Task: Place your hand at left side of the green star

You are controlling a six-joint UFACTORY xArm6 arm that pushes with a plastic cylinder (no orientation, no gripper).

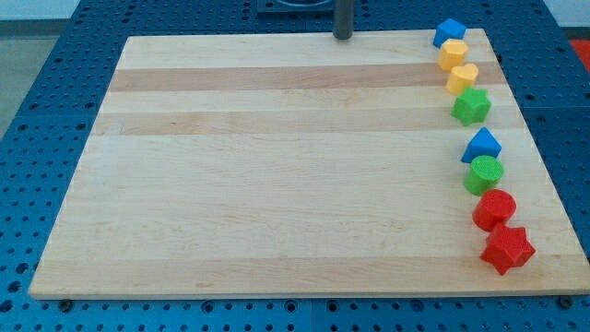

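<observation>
The green star (471,106) lies near the wooden board's right edge, in the upper part of a column of blocks. My tip (343,37) is at the board's top edge, near the middle, far to the left of and above the green star. It touches no block. Above the green star are a yellow heart (462,78), a yellow hexagon (453,54) and a blue block (449,32). Below it are a blue triangle (481,145), a green cylinder (484,174), a red cylinder (494,209) and a red star (507,249).
The wooden board (277,184) rests on a blue perforated table (37,111). All blocks stand in one column along the board's right edge.
</observation>
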